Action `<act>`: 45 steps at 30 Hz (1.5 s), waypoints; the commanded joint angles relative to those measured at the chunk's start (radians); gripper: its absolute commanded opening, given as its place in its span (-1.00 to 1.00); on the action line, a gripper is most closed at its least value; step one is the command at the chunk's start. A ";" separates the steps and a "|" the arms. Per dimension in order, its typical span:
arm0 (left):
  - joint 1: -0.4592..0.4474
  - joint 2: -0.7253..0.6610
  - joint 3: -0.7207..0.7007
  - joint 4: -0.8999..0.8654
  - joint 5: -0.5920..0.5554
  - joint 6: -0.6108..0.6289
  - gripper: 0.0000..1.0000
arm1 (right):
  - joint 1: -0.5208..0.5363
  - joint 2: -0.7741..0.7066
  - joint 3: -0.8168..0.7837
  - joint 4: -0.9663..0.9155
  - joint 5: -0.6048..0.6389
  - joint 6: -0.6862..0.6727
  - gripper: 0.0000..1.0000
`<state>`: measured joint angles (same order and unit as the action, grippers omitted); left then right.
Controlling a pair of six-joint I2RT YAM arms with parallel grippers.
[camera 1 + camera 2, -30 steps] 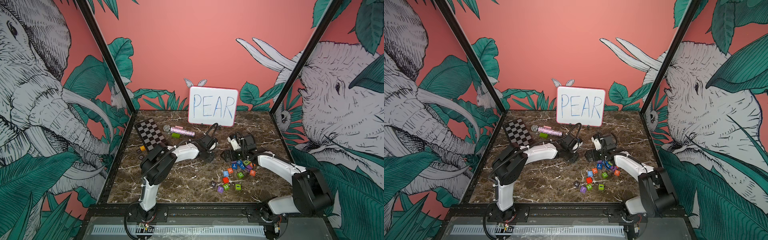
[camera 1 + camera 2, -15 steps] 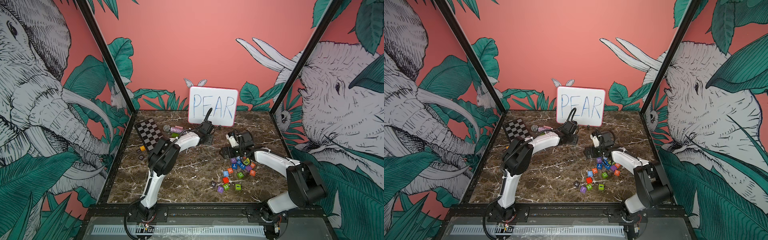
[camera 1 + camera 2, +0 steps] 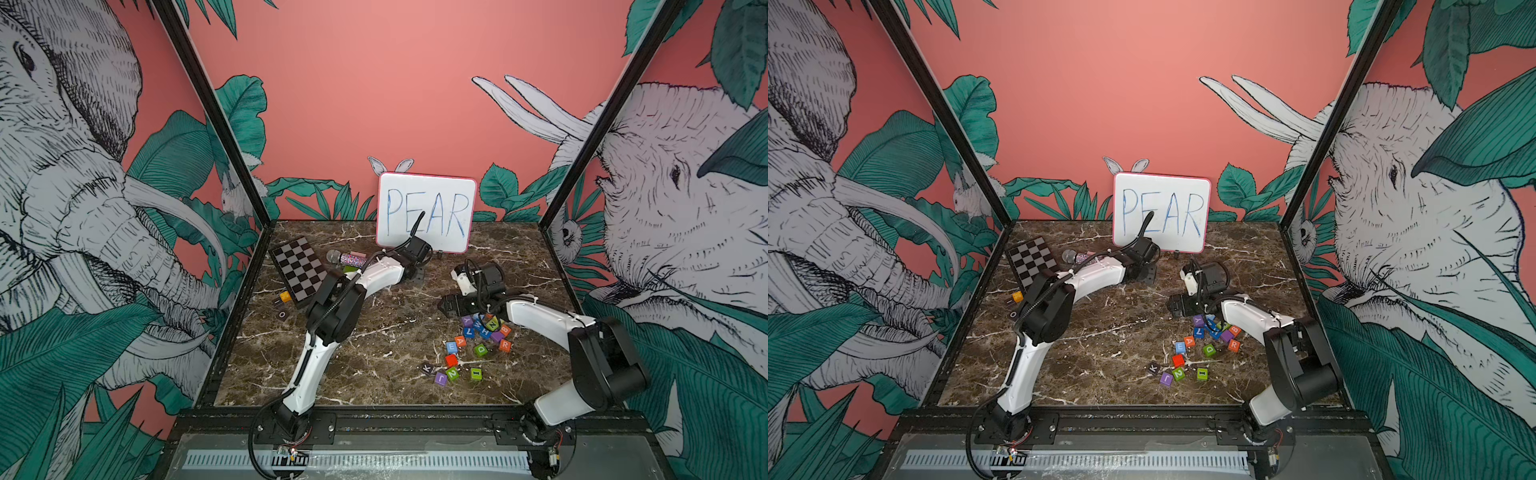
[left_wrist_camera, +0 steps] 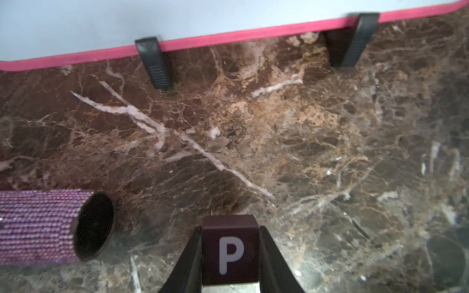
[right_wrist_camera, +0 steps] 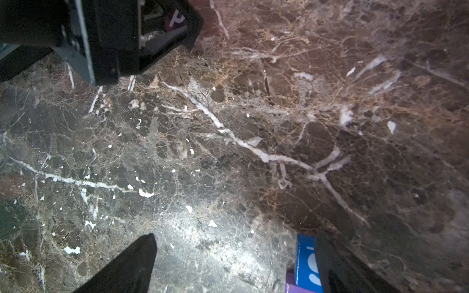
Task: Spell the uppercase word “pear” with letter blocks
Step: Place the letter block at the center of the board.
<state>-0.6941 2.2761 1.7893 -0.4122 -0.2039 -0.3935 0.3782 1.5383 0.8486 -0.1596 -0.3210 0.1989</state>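
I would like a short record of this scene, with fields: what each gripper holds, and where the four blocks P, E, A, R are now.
left gripper: shut on the P block, in front of the white board
right gripper: open, empty, at the edge of the block pile
E block: on the table, beside the A block
R block: on the table, at the pile's edge
word: no letter laid out yet

We carry two matching arms: the left arm [image 3: 380, 276] and right arm [image 3: 540, 318] wear smooth white shells on the long links, with bulky matte black housings [image 3: 336, 311] at the joints. Black ribbed cables [image 3: 348, 286] run along the outside. Our left pincer [image 4: 230, 228] and right pincer [image 5: 237, 237] end in black tapering fingers [image 4: 190, 261]. Black plates [image 3: 326, 428] hold our bases [image 3: 291, 415].
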 commanded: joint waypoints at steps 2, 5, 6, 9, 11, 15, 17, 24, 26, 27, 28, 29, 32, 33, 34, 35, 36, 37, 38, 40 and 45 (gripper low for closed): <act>0.022 0.007 0.041 -0.028 -0.034 -0.039 -0.39 | -0.003 0.013 0.033 0.010 0.000 0.010 0.97; 0.025 0.016 0.053 -0.030 -0.038 -0.043 -0.38 | -0.003 0.011 0.030 0.010 0.000 0.012 0.97; 0.026 0.019 0.057 -0.030 -0.039 -0.045 -0.38 | -0.002 0.010 0.030 0.009 0.000 0.013 0.97; 0.029 0.033 0.073 -0.035 -0.038 -0.045 -0.37 | -0.003 0.009 0.027 0.010 0.001 0.013 0.98; 0.029 0.043 0.085 -0.040 -0.040 -0.045 -0.36 | -0.003 0.011 0.027 0.011 0.000 0.014 0.97; 0.030 0.058 0.098 -0.042 -0.037 -0.051 -0.36 | -0.004 0.013 0.028 0.014 -0.013 0.016 0.97; 0.030 0.063 0.101 -0.043 -0.038 -0.057 -0.35 | -0.002 0.013 0.027 0.018 -0.018 0.017 0.98; 0.031 0.074 0.107 -0.051 -0.036 -0.075 -0.35 | -0.001 0.015 0.021 0.018 -0.020 0.022 0.98; 0.032 0.074 0.107 -0.056 -0.038 -0.081 -0.35 | -0.001 0.015 0.020 0.019 -0.022 0.024 0.97; 0.031 0.073 0.106 -0.057 -0.038 -0.082 -0.34 | -0.002 0.016 0.020 0.018 -0.022 0.024 0.98; 0.031 0.072 0.105 -0.057 -0.037 -0.084 -0.34 | -0.001 0.016 0.021 0.019 -0.022 0.024 0.97; 0.030 0.072 0.102 -0.057 -0.037 -0.087 -0.32 | -0.002 0.017 0.021 0.020 -0.022 0.024 0.98; 0.031 0.072 0.100 -0.058 -0.035 -0.095 -0.31 | -0.002 0.019 0.021 0.019 -0.025 0.024 0.97; 0.031 0.072 0.097 -0.060 -0.035 -0.098 -0.31 | -0.002 0.019 0.022 0.020 -0.026 0.024 0.98; 0.031 0.072 0.096 -0.060 -0.036 -0.100 -0.31 | -0.001 0.019 0.022 0.020 -0.026 0.025 0.98; 0.031 0.071 0.094 -0.059 -0.036 -0.102 -0.31 | -0.002 0.019 0.021 0.020 -0.026 0.024 0.97; 0.031 0.070 0.092 -0.058 -0.035 -0.103 -0.31 | -0.002 0.019 0.021 0.020 -0.026 0.023 0.97; 0.031 0.069 0.093 -0.059 -0.035 -0.104 -0.30 | -0.001 0.019 0.021 0.020 -0.027 0.024 0.97; 0.031 0.069 0.092 -0.059 -0.036 -0.106 -0.30 | -0.001 0.019 0.020 0.020 -0.027 0.024 0.98; 0.030 0.071 0.093 -0.057 -0.037 -0.106 -0.30 | -0.002 0.019 0.020 0.019 -0.027 0.025 0.97; 0.031 0.077 0.094 -0.056 -0.028 -0.109 -0.26 | -0.001 0.017 0.021 0.020 -0.028 0.024 0.98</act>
<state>-0.6632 2.3455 1.8668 -0.4446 -0.2249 -0.4767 0.3782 1.5440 0.8490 -0.1600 -0.3374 0.2180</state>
